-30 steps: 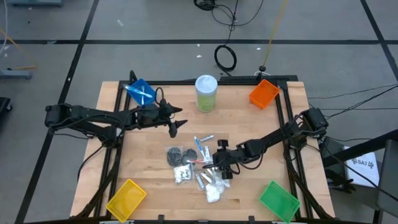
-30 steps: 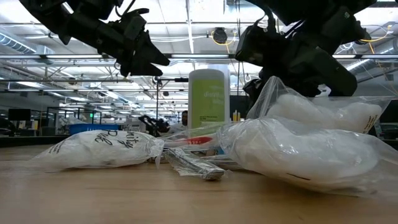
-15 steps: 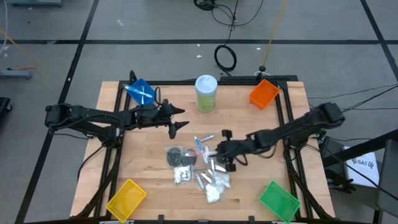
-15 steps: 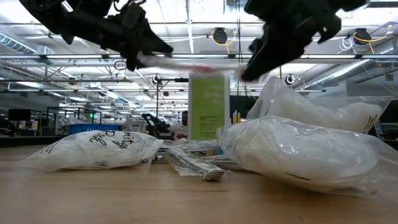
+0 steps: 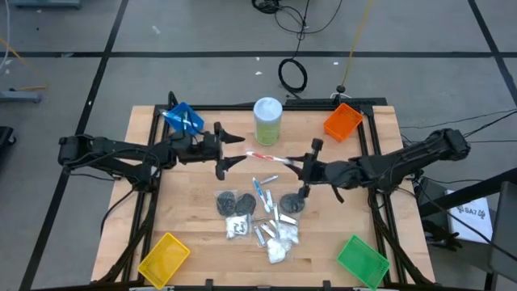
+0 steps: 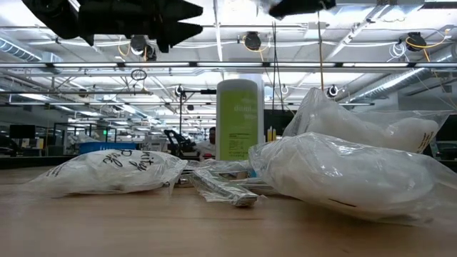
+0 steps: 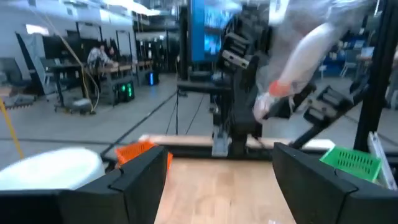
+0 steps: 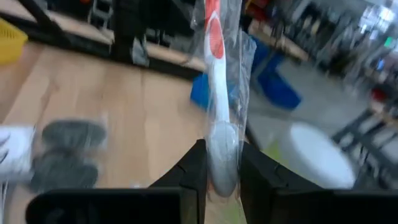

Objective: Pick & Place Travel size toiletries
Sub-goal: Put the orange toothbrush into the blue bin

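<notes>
Travel size toiletries (image 5: 257, 217) lie clustered at mid-counter: dark discs, silver tubes, white packets. One item, a red-and-white stick in clear wrap (image 5: 271, 158), is raised clear of the counter (image 5: 194, 202), pinched at one end by the right hand (image 5: 305, 168) and pointing toward the left hand (image 5: 224, 149). The left hand hovers just beside the stick's free end, fingers spread, holding nothing. A pale-green canister (image 5: 267, 121) stands behind the pile. Blue bin (image 5: 182, 118) sits near the left hand.
</notes>
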Controlling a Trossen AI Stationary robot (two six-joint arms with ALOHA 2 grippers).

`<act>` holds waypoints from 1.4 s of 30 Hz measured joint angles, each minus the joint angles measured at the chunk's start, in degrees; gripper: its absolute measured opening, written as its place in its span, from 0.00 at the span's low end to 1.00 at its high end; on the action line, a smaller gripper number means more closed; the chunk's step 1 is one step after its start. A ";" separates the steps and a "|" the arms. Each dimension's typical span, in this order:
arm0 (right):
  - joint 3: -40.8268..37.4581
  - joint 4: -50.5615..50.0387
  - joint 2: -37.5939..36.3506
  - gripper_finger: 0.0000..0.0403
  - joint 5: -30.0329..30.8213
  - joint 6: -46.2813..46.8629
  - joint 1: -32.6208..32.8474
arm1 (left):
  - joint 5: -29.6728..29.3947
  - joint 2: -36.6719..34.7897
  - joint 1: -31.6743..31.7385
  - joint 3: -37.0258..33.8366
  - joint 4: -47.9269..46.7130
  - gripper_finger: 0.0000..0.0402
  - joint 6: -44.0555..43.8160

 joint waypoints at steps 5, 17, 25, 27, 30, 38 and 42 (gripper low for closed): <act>0.00 15.08 4.40 0.13 -3.76 -8.35 -2.29 | 3.05 1.28 -1.09 0.26 11.90 0.70 -3.75; 0.00 38.35 17.33 0.13 -9.68 -15.27 -7.60 | 4.29 4.79 -4.76 3.41 15.40 0.62 -0.74; -0.02 38.34 17.21 0.13 -10.59 -15.74 -7.87 | 3.82 4.74 -5.11 3.91 14.88 0.51 1.22; -0.02 38.72 16.79 0.13 -10.56 -15.89 -7.85 | 3.82 4.74 -4.98 3.91 14.61 0.43 1.30; 0.00 38.59 16.80 0.13 -10.25 -15.91 -7.85 | 3.75 4.74 -4.97 3.91 14.64 0.26 1.74; 0.00 36.46 16.83 0.19 -9.78 -13.69 -7.82 | -3.36 4.00 -5.08 3.93 14.04 0.07 3.51; 0.05 27.03 15.05 0.33 -9.67 -7.74 -6.97 | -11.01 1.65 -5.06 3.80 12.14 0.05 6.59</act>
